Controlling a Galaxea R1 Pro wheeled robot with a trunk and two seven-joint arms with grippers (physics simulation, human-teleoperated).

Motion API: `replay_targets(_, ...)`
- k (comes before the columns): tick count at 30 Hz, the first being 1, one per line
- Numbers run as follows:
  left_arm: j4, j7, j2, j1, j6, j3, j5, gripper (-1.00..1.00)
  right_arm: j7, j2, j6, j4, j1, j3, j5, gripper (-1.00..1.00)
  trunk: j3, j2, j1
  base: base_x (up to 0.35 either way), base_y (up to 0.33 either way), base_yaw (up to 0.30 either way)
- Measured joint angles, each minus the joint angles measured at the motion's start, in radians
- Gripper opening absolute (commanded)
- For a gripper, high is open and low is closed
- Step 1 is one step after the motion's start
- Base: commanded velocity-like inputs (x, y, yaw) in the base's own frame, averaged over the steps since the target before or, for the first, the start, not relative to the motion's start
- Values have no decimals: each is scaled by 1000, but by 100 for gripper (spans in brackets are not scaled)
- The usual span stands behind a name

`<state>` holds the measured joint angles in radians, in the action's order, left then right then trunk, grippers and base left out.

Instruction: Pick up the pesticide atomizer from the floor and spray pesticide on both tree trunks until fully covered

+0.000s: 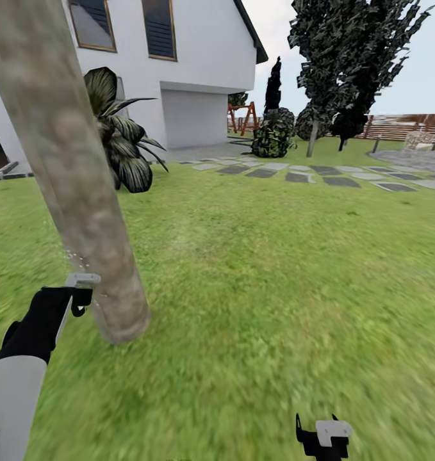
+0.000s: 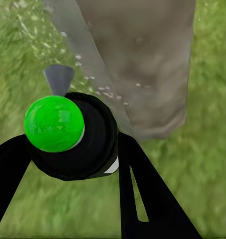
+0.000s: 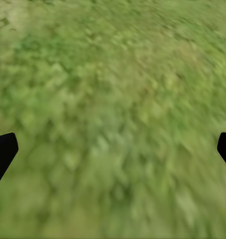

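A thick mottled grey-beige tree trunk (image 1: 76, 192) leans across the left of the head view, its base (image 2: 142, 64) close ahead in the left wrist view. My left gripper (image 1: 81, 291) sits just left of the trunk's lower part, shut on the pesticide atomizer (image 2: 75, 134), a black bottle with a bright green spot (image 2: 54, 123). Fine white pesticide specks (image 2: 100, 89) float between its nozzle and the trunk. A second tree (image 1: 345, 70) with dark foliage stands far off at the back right. My right gripper (image 1: 324, 435) hangs open low over the grass floor (image 3: 113, 119).
A white house (image 1: 179, 64) stands behind, with a palm-like plant (image 1: 124, 141) by its wall. Grey stepping stones (image 1: 320, 174) cross the lawn at the back. A round bush (image 1: 273, 134) and a brown slat fence (image 1: 403, 125) lie beyond. Open grass (image 1: 275, 288) spreads right of the trunk.
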<state>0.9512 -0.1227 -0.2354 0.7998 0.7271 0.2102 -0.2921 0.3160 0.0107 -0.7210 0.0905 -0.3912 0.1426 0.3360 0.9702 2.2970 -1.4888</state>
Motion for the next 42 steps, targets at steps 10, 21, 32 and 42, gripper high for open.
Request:
replay_targets(10, -15, 67, 11, -13, -1, -3, -7, -100, 0, 1, 0, -1, 0, 0, 0, 100, 0, 0, 0, 62, -269, 140)
replay_targets(21, -34, 73, -20, -26, -6, 80, -7, -100, 0, 2, 0, 0, 0, 0, 0, 100, 0, 0, 0, 180, -241, 10)
replay_targets(32, -62, 74, -30, -34, -7, 93, -13, -100, 0, 0, 0, 0, 0, 0, 0, 100, 0, 0, 0, 67, -262, 215)
replay_targets(42, -104, 75, 24, -37, -11, 71, -9, -100, 0, 2, 0, -2, 0, 0, 0, 100, 0, 0, 0, 85, -253, 5)
